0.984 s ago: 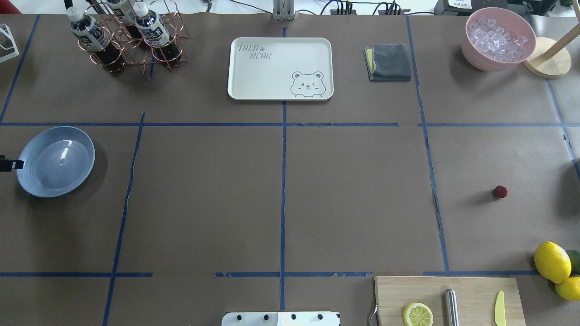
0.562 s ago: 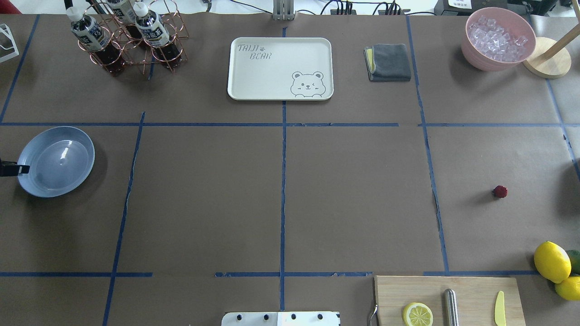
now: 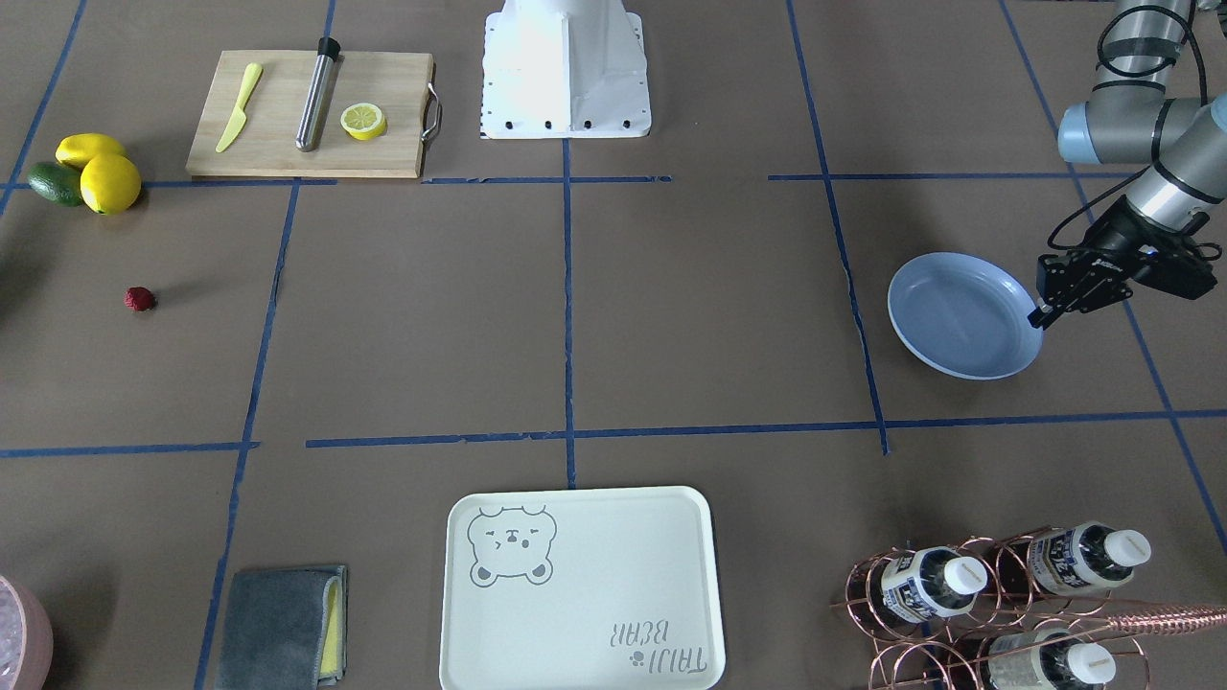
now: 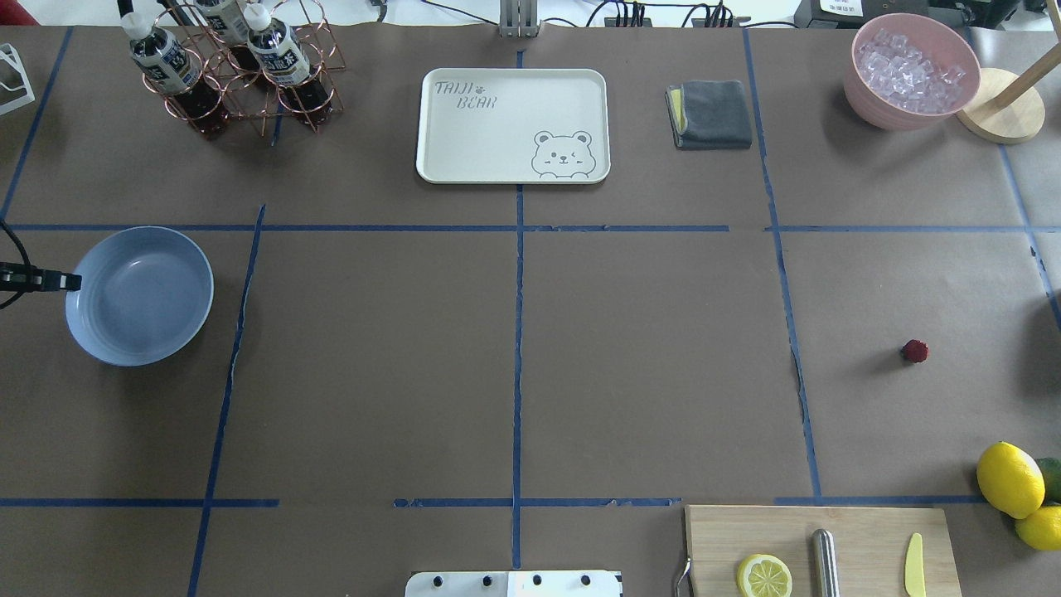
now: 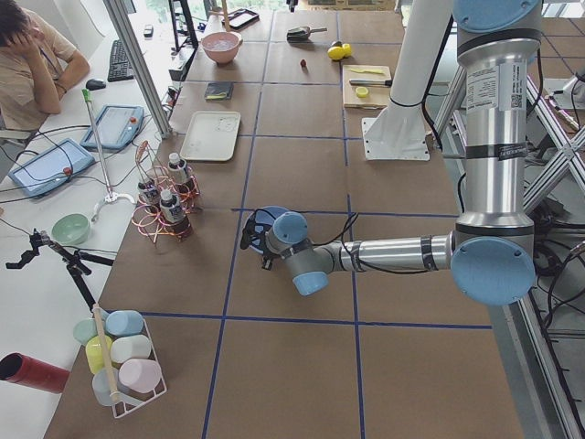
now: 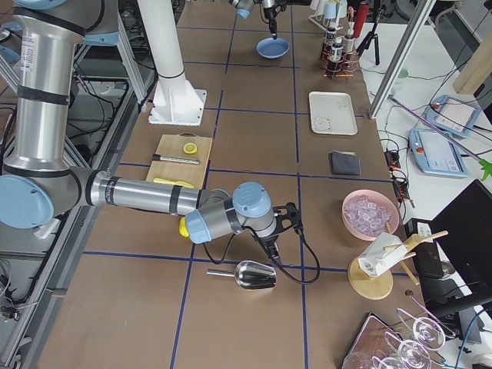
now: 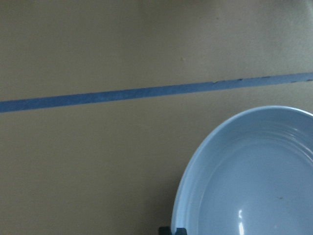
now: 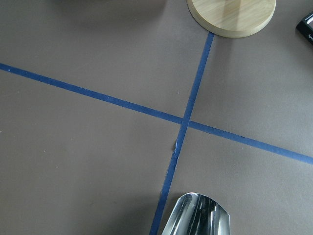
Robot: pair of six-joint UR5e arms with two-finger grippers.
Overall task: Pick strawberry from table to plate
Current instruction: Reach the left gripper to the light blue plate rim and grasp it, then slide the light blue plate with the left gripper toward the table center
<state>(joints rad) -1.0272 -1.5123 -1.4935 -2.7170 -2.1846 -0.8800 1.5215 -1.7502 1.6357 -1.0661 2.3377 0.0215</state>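
The strawberry [image 4: 915, 351] lies bare on the brown-papered desk [image 4: 373, 373], far over on the robot's right side, in a square marked off by blue tape. Nothing touches it. The plate [image 4: 139, 296] sits at the opposite end of the desk, on the robot's left, well apart from the berry and with nothing in it. The left hand [image 3: 1040, 311] is at the plate's outer edge, its dark fingers drawn close together and pinching the rim. The wrist view shows one fingertip [image 7: 171, 230] just outside that rim. The right hand [image 6: 270, 244] shows only in the side view, low over the desk near a metal scoop [image 6: 254, 274], and it is spread open. Two lemons [image 4: 1010, 479] and an avocado [image 3: 53, 182] lie together near the berry, towards the robot. Beside them is a wooden cutting board [image 4: 870, 531] carrying a lemon half [image 4: 764, 575]. A cream tray [image 4: 512, 124] with a bear drawing sits at the far middle.
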